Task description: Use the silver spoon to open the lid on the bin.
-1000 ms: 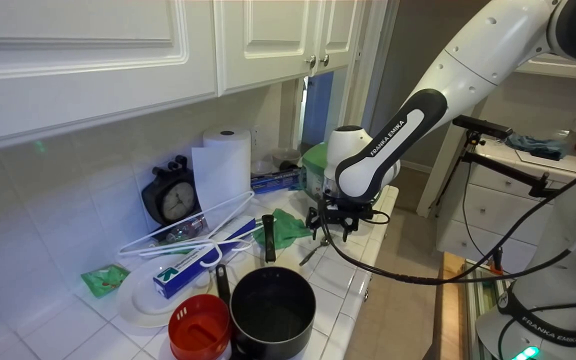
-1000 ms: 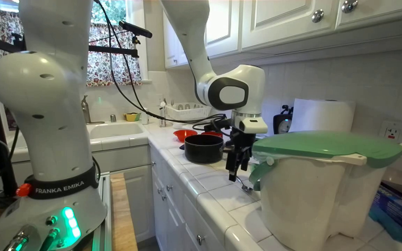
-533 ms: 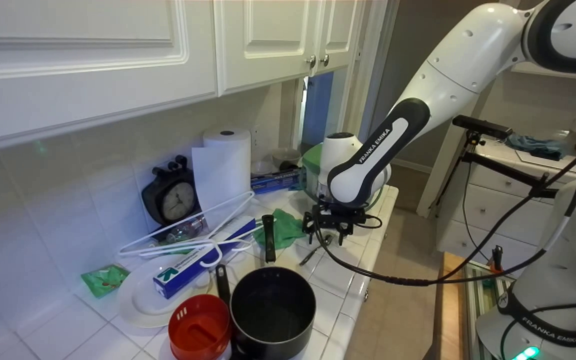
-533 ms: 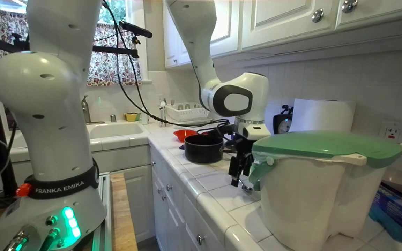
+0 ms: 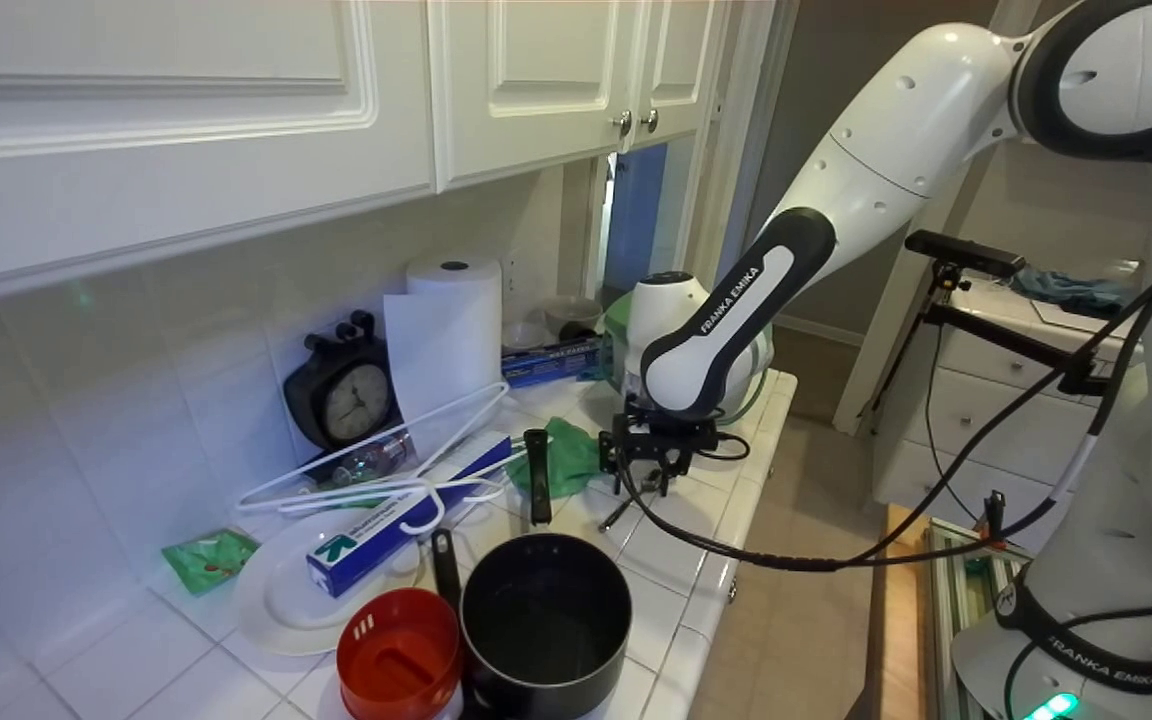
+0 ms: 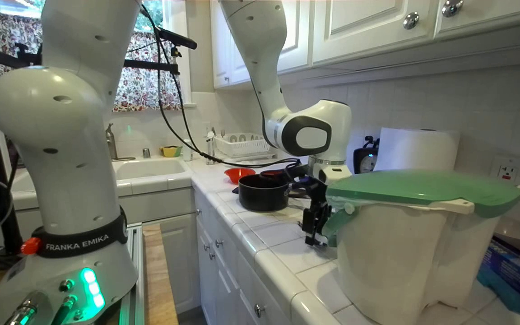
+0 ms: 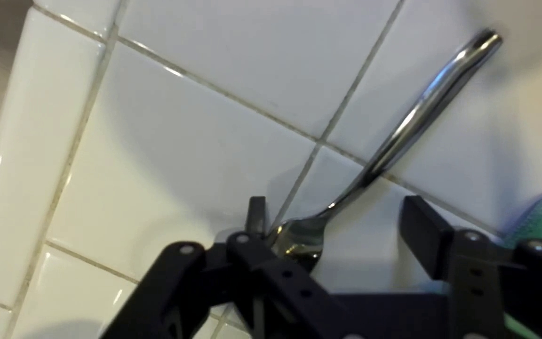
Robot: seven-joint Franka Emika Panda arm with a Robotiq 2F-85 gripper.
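Note:
The silver spoon (image 7: 412, 122) lies on the white tiled counter, its bowl between my fingers and its handle pointing to the upper right in the wrist view. Its handle (image 5: 618, 515) also shows in an exterior view. My gripper (image 7: 337, 226) is open, low over the counter around the spoon's bowl. The left finger is close to the bowl and partly covers it; the right finger is apart. The gripper also shows in both exterior views (image 5: 642, 480) (image 6: 313, 234). The whitish bin (image 6: 386, 262) stands right beside the gripper, its green lid (image 6: 422, 186) shut on top.
A green cloth (image 5: 564, 462) lies next to the gripper. A black pot (image 5: 548, 615), a red bowl (image 5: 399, 650), white hangers (image 5: 386, 487) and a foil box (image 5: 376, 545) are further along the counter. A paper towel roll (image 5: 461, 335) stands near the wall. The counter's front edge (image 5: 736, 520) is close.
My gripper has moved down to the counter and over the spoon's bowl, shifting toward the cloth side. The spoon, bin and lid have not visibly moved.

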